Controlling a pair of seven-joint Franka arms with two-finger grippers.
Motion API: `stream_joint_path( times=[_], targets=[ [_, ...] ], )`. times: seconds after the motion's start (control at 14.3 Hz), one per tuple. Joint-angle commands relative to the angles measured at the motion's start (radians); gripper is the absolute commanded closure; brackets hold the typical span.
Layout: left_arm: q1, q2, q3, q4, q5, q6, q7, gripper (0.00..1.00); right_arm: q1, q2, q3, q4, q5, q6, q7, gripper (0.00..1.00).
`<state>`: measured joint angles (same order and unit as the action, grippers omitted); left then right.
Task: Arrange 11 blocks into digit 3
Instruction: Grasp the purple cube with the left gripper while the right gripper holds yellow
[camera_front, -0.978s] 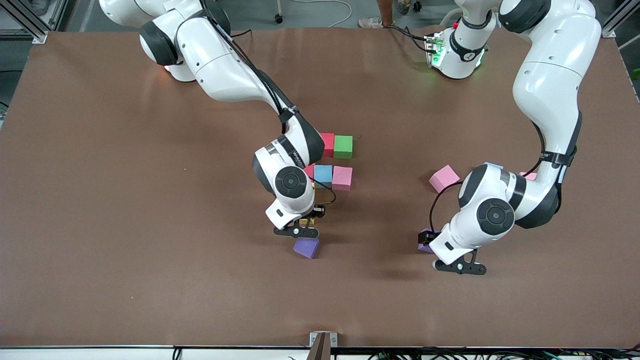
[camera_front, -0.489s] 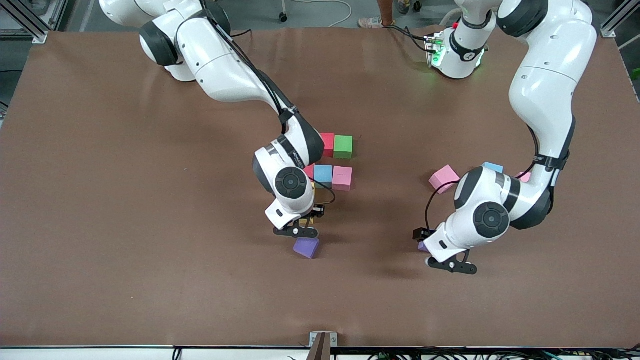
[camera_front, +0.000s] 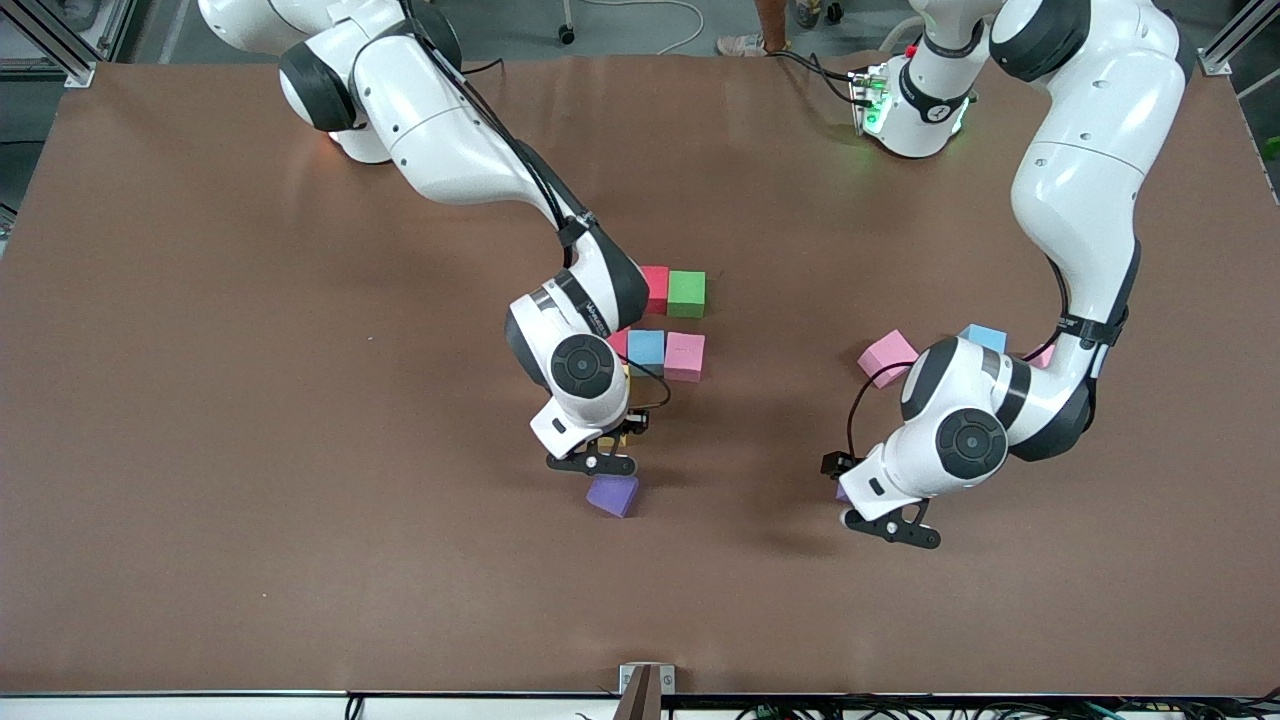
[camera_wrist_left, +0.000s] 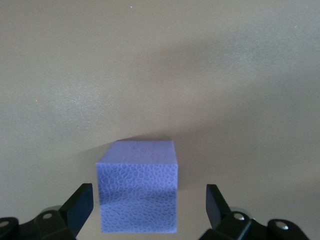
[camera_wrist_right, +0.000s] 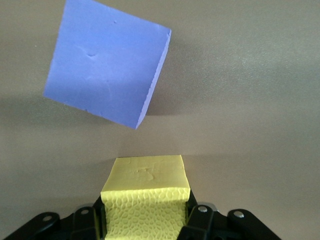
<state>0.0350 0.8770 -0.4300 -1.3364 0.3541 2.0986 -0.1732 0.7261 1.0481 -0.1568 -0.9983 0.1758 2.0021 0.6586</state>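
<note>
Right gripper (camera_front: 597, 462) clamped tight on a yellow block (camera_wrist_right: 146, 197), fingers (camera_wrist_right: 196, 220) pressed against both of its sides, low over the table (camera_front: 250, 450) at the middle. Just past it, nearer the front camera, lay a purple block (camera_front: 613, 494), turned askew, apart from the yellow one and untouched.

Left gripper (camera_front: 893, 522) spread wide, fingers (camera_wrist_left: 80, 205) standing either side of a second purple block (camera_wrist_left: 138, 186) with a clear gap on each flank. No contact seen, nothing gripped. That block sat flat on the table toward the left arm's end, mostly hidden under the wrist in the front view.

Middle of the table, farther from the front camera than the right gripper: a red block (camera_front: 655, 288) touching a green block (camera_front: 686, 293), and nearer, a light blue block (camera_front: 646, 347) touching a pink block (camera_front: 685, 356), partly hidden by the right arm. Toward the left arm's end, apart from that cluster: a loose pink block (camera_front: 887, 356), tilted in plan, and another light blue block (camera_front: 985, 337) peeking out above the left arm's elbow.
</note>
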Motion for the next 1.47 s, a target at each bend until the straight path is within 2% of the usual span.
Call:
stream_joint_path(
  times=[0.0, 0.14, 0.28, 0.42, 0.49, 0.56, 0.63, 0.7, 0.98, 1.19, 1.4],
  targets=[
    [-0.007, 0.008, 0.004, 0.014, -0.009, 0.004, 0.029, 0.01, 0.003, 0.024, -0.003, 0.032, 0.008, -0.016, 0.013, 1.0],
    [-0.007, 0.017, 0.004, 0.014, -0.009, 0.006, 0.029, 0.01, 0.003, 0.027, -0.003, 0.033, 0.008, -0.016, 0.015, 0.99],
    [-0.006, 0.02, 0.005, 0.013, -0.006, 0.006, 0.035, 0.06, 0.001, 0.029, -0.004, 0.033, 0.008, -0.016, 0.013, 0.95],
    [-0.006, 0.022, 0.005, 0.014, -0.007, 0.012, 0.038, 0.09, 0.001, 0.027, -0.004, 0.033, 0.008, -0.016, 0.015, 0.84],
    [-0.006, 0.026, 0.005, 0.013, -0.006, 0.023, 0.038, 0.11, 0.001, 0.029, -0.004, 0.033, 0.008, -0.016, 0.015, 0.82],
    [-0.003, 0.033, 0.005, 0.013, 0.003, 0.029, 0.038, 0.13, 0.001, 0.029, -0.004, 0.033, 0.008, -0.016, 0.015, 0.75],
    [-0.001, 0.036, 0.005, 0.013, 0.019, 0.037, 0.038, 0.15, 0.003, 0.029, -0.004, 0.033, 0.008, -0.014, 0.015, 0.35],
    [0.0, 0.034, 0.005, 0.013, 0.023, 0.038, 0.038, 0.17, 0.003, 0.029, -0.004, 0.033, 0.008, -0.014, 0.015, 0.03],
    [0.006, 0.031, 0.005, 0.016, 0.022, 0.04, 0.031, 0.25, 0.009, 0.029, -0.006, 0.035, 0.005, -0.011, 0.015, 0.0],
    [0.013, 0.031, 0.017, 0.016, 0.019, 0.04, 0.024, 0.41, 0.009, 0.029, -0.006, 0.035, 0.004, -0.012, 0.015, 0.0],
    [0.011, 0.02, 0.017, 0.016, 0.016, 0.04, -0.005, 0.61, 0.009, 0.024, -0.004, 0.035, -0.006, -0.023, 0.013, 0.0]
  ],
)
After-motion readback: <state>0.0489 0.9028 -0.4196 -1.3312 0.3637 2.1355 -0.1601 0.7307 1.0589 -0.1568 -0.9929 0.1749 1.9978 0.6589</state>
